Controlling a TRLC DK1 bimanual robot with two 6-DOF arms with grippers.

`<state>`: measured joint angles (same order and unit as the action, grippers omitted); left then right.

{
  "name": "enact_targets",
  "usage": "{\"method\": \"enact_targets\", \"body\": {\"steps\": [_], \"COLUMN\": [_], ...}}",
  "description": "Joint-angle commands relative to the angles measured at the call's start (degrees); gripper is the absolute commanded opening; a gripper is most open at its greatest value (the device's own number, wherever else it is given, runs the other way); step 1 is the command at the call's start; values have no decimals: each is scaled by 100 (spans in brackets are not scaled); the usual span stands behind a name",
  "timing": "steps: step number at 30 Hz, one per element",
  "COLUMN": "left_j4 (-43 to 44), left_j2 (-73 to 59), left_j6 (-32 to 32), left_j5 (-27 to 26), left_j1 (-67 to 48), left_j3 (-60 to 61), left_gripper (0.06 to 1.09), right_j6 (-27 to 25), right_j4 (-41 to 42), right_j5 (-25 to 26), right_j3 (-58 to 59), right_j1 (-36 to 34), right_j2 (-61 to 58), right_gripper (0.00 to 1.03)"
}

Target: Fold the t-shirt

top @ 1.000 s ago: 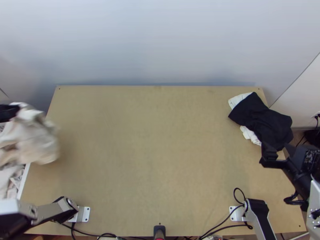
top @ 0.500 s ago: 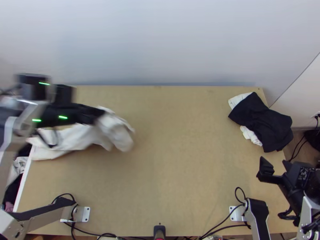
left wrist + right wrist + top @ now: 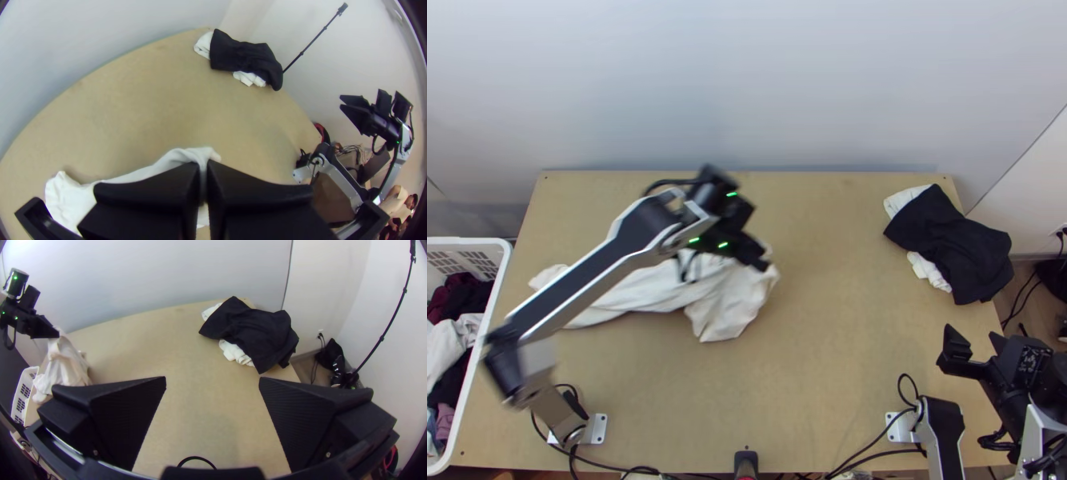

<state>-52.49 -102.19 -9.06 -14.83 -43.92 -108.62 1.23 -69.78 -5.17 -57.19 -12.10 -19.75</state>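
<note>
My left gripper [image 3: 763,262] is over the middle of the table in the top view, shut on a piece of the white t-shirt [image 3: 727,308]. The shirt hangs bunched from it and trails leftward over the wood. In the left wrist view the fingers of my left gripper [image 3: 203,171] pinch the white cloth [image 3: 173,159] between their tips. At the table's right edge, my right gripper [image 3: 973,352] stands open; in the right wrist view my right gripper [image 3: 212,384] has bare table between its wide-apart fingers.
A black garment [image 3: 951,240] lies bunched over white cloth [image 3: 929,270] at the table's far right corner. A white basket [image 3: 493,320] with mixed clothes stands at the left edge. Bare wood [image 3: 827,320] lies between shirt and right arm.
The left arm has swung from the basket side toward the table's middle, drawing the white shirt along. My right gripper has shifted slightly away from the black garment, toward the table's near side.
</note>
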Motion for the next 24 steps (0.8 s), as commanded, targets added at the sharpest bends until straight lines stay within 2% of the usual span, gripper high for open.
{"method": "enact_targets", "body": {"steps": [1,2,3,4,7,10,14,18,21,24], "left_j4": [151,134,90,28,-16,-139,-692,-1475,-1510,-1519], "left_j2": [-1760,-1866,-1954,-2015,-2015,-1839,-1294,-407,481,1202], "left_j6": [-61,-43,-26,-34,45,467,774,1284,1565,1715], "left_j5": [718,762,771,771,894,1123,1131,1131,1167,1421], "left_j1": [-503,-556,-591,-600,-574,-319,367,973,1378,1676], "left_j3": [-1399,-1390,-1390,-1381,-1293,-1355,-1162,-256,737,1554], "left_gripper": [52,76,107,104,104,104,104,104,104,104], "right_j6": [-44,-62,-88,-150,-238,-334,-343,-387,-396,-475], "right_j4": [26,17,8,-36,-133,-176,-141,-53,131,456], "right_j5": [-2,-2,-2,-2,-2,-2,-19,-257,-257,-248], "right_j3": [15,6,-3,6,68,129,358,375,322,305], "right_j1": [-29,-12,23,76,225,366,885,1456,1966,2361], "right_j2": [32,24,24,15,-55,-170,-486,-970,-1268,-1506], "right_gripper": [97,97,97,97,97,97,97,96,97,99]}}
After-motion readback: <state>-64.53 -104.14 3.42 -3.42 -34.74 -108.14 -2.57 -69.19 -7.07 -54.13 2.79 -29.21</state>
